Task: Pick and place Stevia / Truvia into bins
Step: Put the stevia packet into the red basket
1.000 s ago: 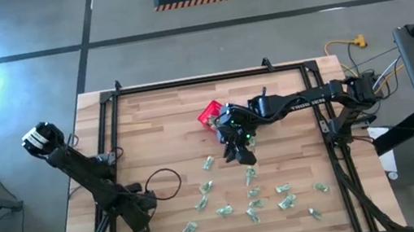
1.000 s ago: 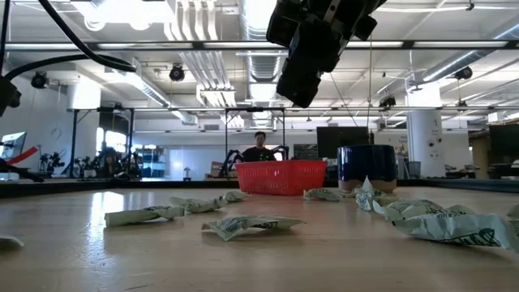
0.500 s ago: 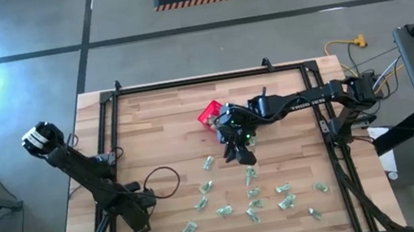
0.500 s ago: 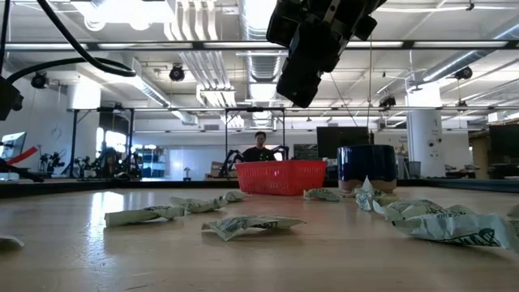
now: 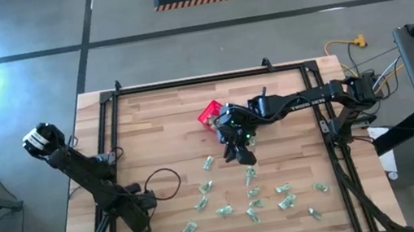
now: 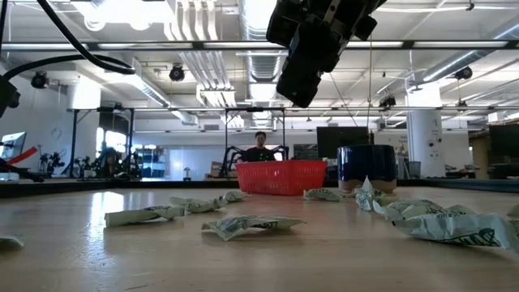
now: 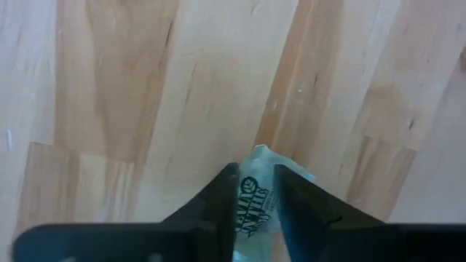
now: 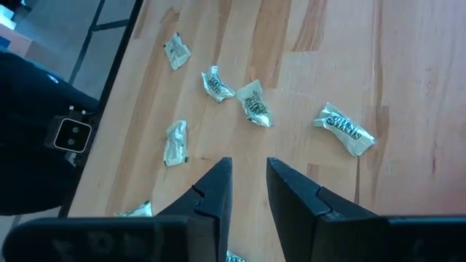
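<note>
Reaching mid-table, right gripper [image 5: 245, 158] raised, empty

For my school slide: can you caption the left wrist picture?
Left gripper pinches a Stevia sachet above the wooden table.

The right arm reaches in from three o'clock toward the table's centre, elbow bent, its wrist tipped down. The right gripper [image 5: 243, 156] hangs above the wood, its two dark fingers [image 8: 211, 191] a narrow gap apart with nothing between them. The left arm stretches from nine o'clock toward seven o'clock, its left gripper [image 7: 255, 191] low, fingers pinching a pale printed paper sachet [image 7: 256, 200].
</note>
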Controlling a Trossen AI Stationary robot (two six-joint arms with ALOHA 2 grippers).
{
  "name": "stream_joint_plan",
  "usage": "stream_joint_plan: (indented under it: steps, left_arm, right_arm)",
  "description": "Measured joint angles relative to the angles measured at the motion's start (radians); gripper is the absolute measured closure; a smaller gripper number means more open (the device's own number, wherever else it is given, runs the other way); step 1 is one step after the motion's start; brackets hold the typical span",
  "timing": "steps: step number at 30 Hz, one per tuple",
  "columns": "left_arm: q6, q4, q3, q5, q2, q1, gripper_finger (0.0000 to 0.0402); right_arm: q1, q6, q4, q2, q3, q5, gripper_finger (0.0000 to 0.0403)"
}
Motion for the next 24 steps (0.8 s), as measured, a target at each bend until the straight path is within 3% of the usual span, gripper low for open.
stream_joint_plan:
  steps: [9,24]
  left_arm:
    - [0.036,-0.004,0.026,0.024,-0.014,0.001,0.0261]
    - [0.136,-0.02,0.037,0.145,-0.049,-0.004,0.0243]
  right_arm:
    - [0.0,0.0,0.0,0.0,0.0,0.0,0.033]
    - [0.0,-0.002,-0.002,0.0,0.0,0.0,0.033]
